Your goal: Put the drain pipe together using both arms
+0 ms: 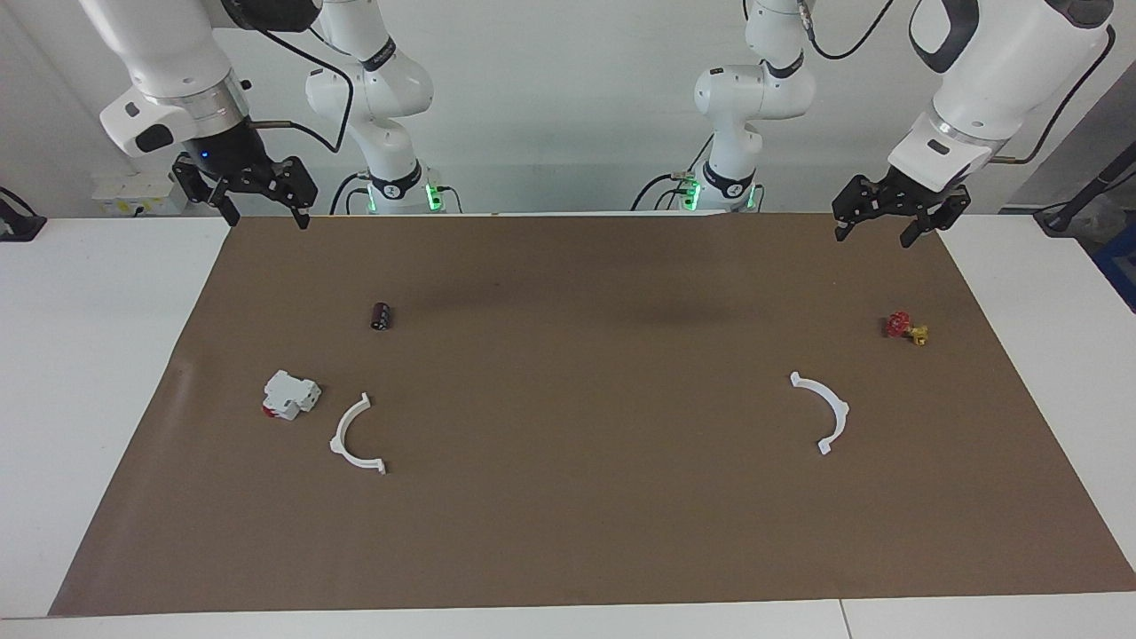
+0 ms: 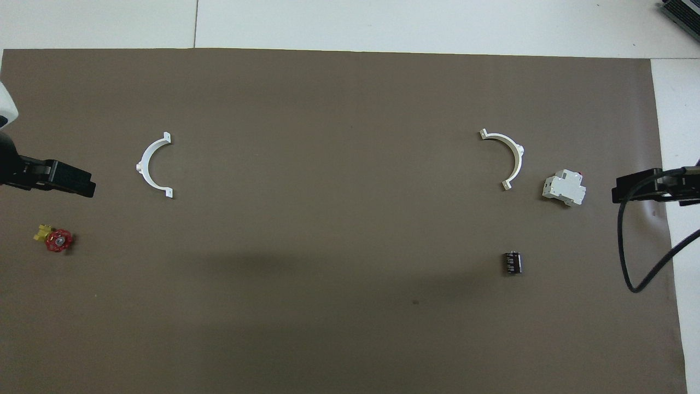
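The drain pipe lies as two separate white half-ring arcs flat on the brown mat [image 1: 568,532]. One arc [image 1: 355,437] [image 2: 514,156] lies toward the right arm's end, beside a white box. The other arc [image 1: 830,410] [image 2: 149,167] lies toward the left arm's end. My right gripper [image 1: 268,217] [image 2: 640,189] hangs open and empty above the middle of the mat's end on its own side. Over the matching spot at its own end, my left gripper [image 1: 874,232] [image 2: 60,179] is open and empty too. Neither gripper touches anything.
A blocky white box with a red part [image 1: 290,395] [image 2: 563,189] sits beside the right-end arc. A small dark cylinder [image 1: 382,316] [image 2: 512,262] lies nearer to the robots than that box. A red and yellow valve [image 1: 905,327] [image 2: 54,239] lies below the left gripper's end.
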`<state>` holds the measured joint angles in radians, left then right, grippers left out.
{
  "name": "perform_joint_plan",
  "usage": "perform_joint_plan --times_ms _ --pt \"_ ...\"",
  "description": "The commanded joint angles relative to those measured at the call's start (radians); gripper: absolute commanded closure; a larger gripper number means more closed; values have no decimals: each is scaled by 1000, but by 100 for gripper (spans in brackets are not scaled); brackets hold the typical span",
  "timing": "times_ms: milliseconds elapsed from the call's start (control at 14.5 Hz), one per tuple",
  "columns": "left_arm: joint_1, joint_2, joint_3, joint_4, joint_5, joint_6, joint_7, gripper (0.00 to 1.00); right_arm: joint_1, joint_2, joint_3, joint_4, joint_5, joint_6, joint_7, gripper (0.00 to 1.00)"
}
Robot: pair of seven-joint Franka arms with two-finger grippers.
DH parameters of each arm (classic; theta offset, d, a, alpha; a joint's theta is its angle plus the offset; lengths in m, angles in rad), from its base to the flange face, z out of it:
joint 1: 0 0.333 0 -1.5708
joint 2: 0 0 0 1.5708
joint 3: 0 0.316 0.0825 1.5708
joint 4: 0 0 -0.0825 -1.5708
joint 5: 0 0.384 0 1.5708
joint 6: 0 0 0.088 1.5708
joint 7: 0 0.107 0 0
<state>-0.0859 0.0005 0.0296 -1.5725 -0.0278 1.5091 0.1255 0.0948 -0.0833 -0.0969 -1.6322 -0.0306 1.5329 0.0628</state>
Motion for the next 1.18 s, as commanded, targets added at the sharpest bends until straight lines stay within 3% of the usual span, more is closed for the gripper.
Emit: perform_joint_plan --times_ms 0,346,553,1106 --pt "1 -14 0 -12 19 -6 -9 0 -6 2 8 9 20 -17 14 0" --pt "1 -14 0 -12 19 -6 -9 0 -7 -1 8 -4 21 -8 11 0" --pt "1 -14 0 -12 19 -6 -9 0 -15 14 9 -58 30 108 -5 0" --pt "1 -16 0 -12 19 -6 -9 0 -10 337 16 -58 49 553 -283 0"
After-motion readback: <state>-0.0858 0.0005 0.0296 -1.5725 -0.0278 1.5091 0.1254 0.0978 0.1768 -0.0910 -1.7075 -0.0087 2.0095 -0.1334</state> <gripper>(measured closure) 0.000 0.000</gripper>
